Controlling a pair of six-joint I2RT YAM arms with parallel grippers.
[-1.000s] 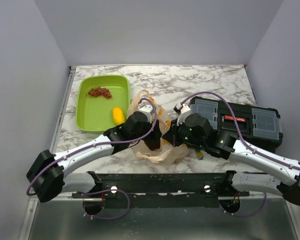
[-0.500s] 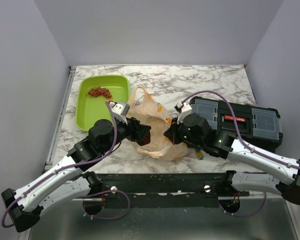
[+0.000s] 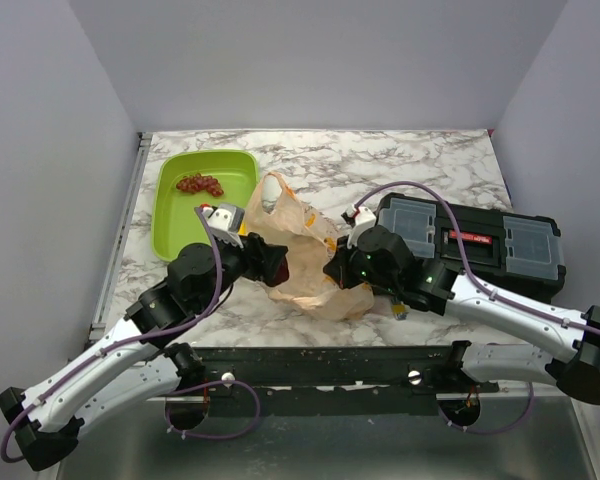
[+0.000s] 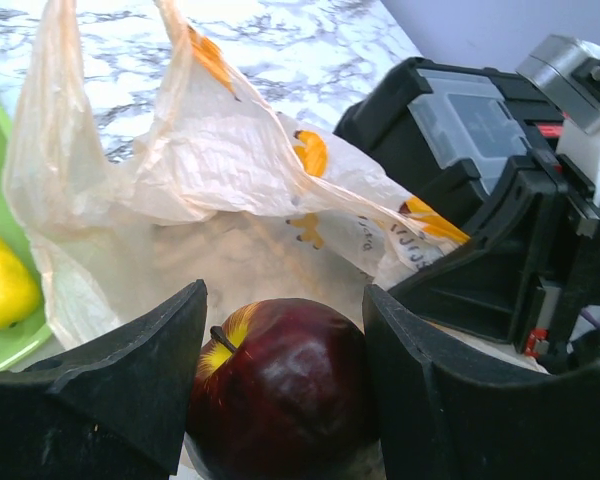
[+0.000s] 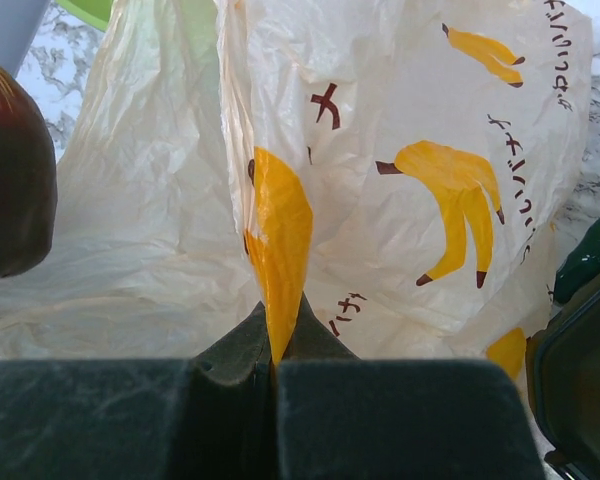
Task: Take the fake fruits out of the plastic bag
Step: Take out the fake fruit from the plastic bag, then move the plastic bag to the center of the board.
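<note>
Clamping a dark red apple (image 4: pixel 280 395) between the fingers of the left end effector (image 4: pixel 283 320), spread only to the fruit's width, just outside the plastic bag (image 5: pixel 400 150) ahead. Pinching a fold of that bag in the right end effector (image 5: pixel 273 375), fingers pressed together on the film. Recording grapes (image 3: pixel 199 184) and a yellow mango-like fruit (image 4: pixel 2 290) in the lime-green tray (image 3: pixel 175 235), left of the left end effector.

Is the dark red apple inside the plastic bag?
No, the left wrist view shows the apple gripped in the left pincer, outside the plastic bag behind it.
</note>
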